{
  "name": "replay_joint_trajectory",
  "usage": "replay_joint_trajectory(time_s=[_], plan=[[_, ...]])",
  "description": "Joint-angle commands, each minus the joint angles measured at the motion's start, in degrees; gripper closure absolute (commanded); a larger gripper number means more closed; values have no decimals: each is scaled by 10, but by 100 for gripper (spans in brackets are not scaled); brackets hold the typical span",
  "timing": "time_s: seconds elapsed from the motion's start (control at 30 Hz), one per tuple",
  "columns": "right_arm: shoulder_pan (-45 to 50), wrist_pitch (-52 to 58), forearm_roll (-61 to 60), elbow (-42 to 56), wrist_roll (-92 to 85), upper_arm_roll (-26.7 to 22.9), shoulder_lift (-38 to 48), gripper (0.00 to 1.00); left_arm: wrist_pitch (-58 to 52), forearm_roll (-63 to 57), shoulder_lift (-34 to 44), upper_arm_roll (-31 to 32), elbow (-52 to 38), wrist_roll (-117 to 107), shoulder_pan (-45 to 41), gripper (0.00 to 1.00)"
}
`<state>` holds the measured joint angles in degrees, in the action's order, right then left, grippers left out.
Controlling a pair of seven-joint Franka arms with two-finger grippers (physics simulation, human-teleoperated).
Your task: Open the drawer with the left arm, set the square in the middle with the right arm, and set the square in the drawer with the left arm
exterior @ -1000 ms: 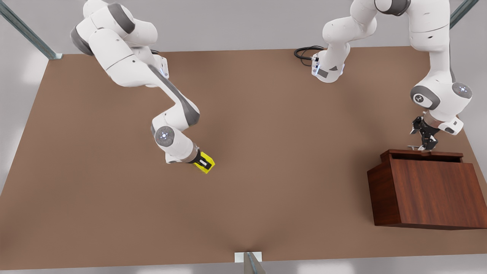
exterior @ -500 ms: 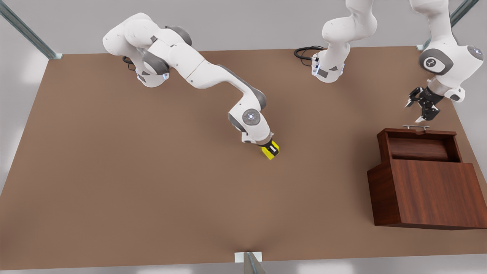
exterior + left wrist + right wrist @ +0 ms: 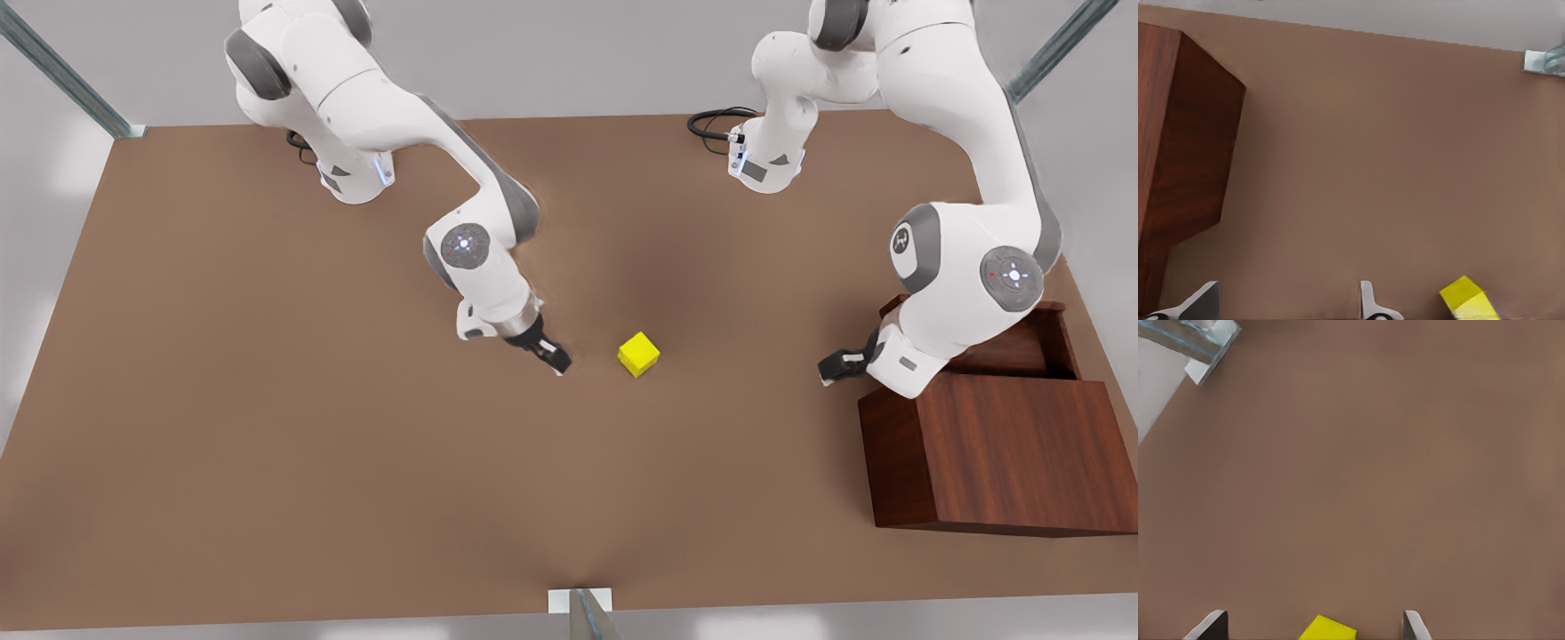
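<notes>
The square (image 3: 638, 354) is a small yellow cube resting alone on the brown tabletop near its middle. My right gripper (image 3: 553, 357) hovers just off it on the front view's left, open and holding nothing. In the right wrist view the square (image 3: 1329, 629) lies apart from the right gripper (image 3: 1313, 623). My left gripper (image 3: 838, 364) hangs open beside the cabinet (image 3: 1005, 453), on the side facing the square. The drawer (image 3: 1031, 347) stands pulled out at the cabinet's far side, partly hidden by the left arm. The left wrist view shows the left gripper (image 3: 1286, 305), the square (image 3: 1466, 297) and the cabinet (image 3: 1185, 133).
Both arm bases (image 3: 766, 160) stand at the table's far edge, with a black cable loop (image 3: 711, 123) beside one. A metal frame post (image 3: 582, 613) meets the near edge. Bare brown tabletop (image 3: 267, 427) spreads around the square.
My right gripper let go of the square and drew back toward the front view's left. My left arm swung from above the drawer handle down beside the cabinet, toward the square.
</notes>
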<state>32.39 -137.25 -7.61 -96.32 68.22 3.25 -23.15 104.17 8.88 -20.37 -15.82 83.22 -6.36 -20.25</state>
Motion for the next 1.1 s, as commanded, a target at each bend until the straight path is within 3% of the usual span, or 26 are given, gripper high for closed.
replay_joint_trajectory(time_s=[0.0,0.1,0.23,0.27,0.4,1.07], plan=[[-19,8,1,-25,-54,0,28,0,-2,1,-1,4,-1,26,2,0],[-194,189,1,-30,-356,-1,112,0,-24,-3,-14,85,0,211,-7,0],[-331,275,17,-26,-606,-2,154,0,17,-39,-24,113,-1,291,-118,0],[-332,279,79,-19,-650,-19,159,0,44,-55,-28,116,-1,295,-159,0],[-323,337,86,25,-692,-83,171,0,74,-81,-49,117,-2,287,-190,0],[-325,327,75,112,-695,-79,85,0,75,-79,-114,115,5,297,-213,0]])
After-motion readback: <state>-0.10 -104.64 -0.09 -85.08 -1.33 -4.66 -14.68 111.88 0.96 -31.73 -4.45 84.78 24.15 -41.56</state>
